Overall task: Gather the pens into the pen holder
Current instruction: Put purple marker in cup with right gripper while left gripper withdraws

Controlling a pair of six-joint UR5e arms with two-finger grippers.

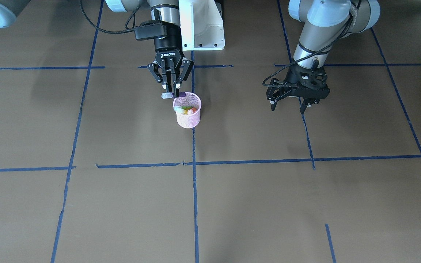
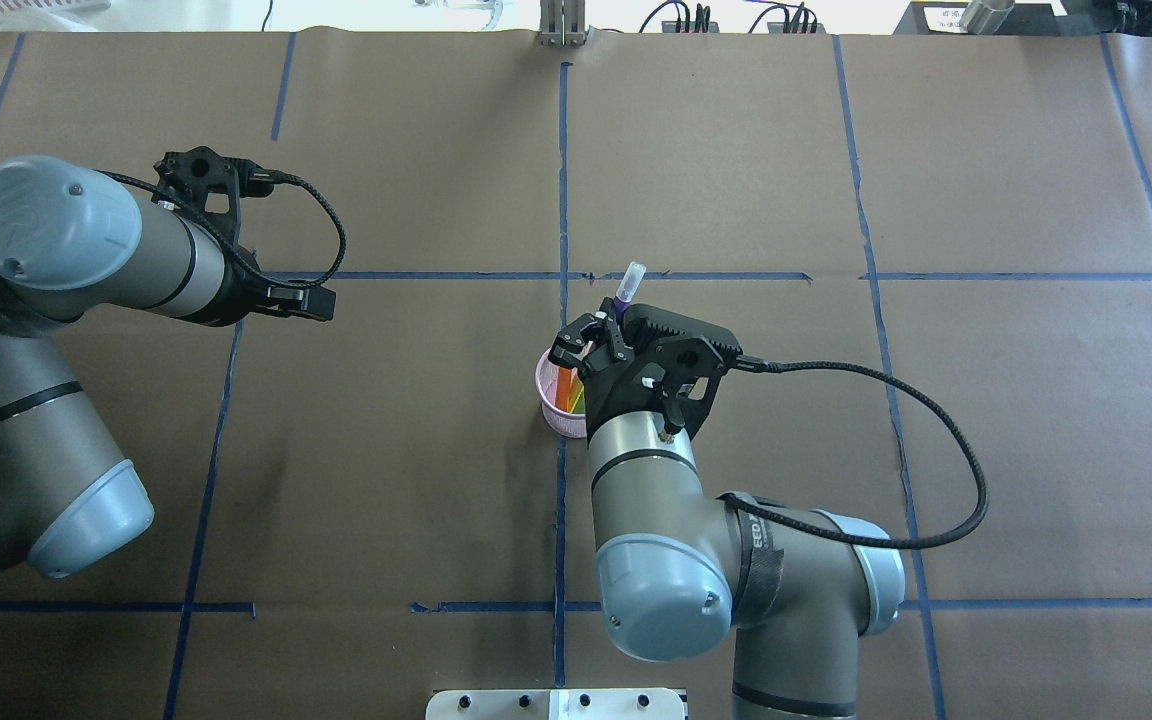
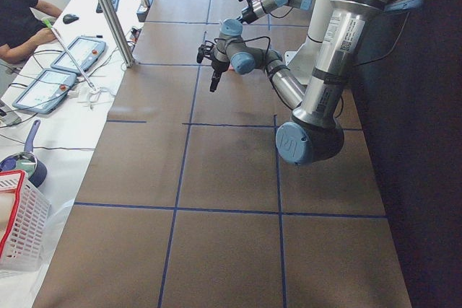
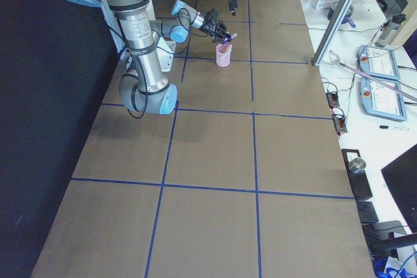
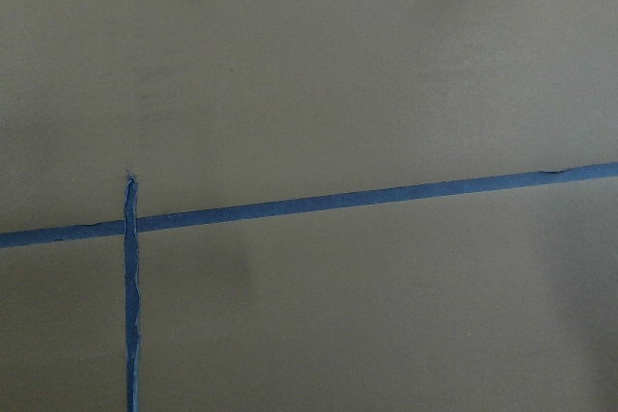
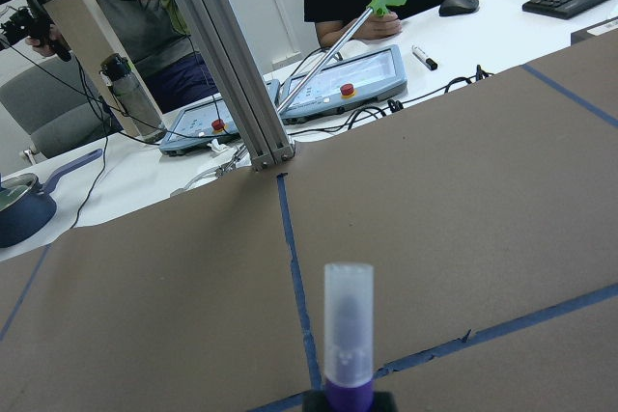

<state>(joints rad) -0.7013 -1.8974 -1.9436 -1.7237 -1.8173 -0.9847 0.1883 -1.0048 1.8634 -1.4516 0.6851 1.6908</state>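
Note:
The pink mesh pen holder (image 1: 188, 116) stands near the table's middle line, with orange, green and yellow pens (image 1: 187, 109) leaning inside it. My right gripper (image 1: 172, 90) is shut on a purple pen (image 1: 181, 94) and holds it crosswise just above the holder's far rim. In the overhead view the pen (image 2: 625, 291) sticks out past the gripper (image 2: 606, 322), whitish cap forward, and the holder (image 2: 548, 388) is half hidden under the wrist. The right wrist view shows the pen's cap (image 6: 348, 330). My left gripper (image 1: 287, 109) hangs open and empty, well to the side.
Brown paper with blue tape lines (image 1: 194, 164) covers the table. The robot's white base plate (image 1: 203, 25) stands behind the holder. Operators, tablets and a metal post (image 6: 227, 65) are beyond the table's far edge. The left wrist view shows only table and tape (image 5: 290, 205).

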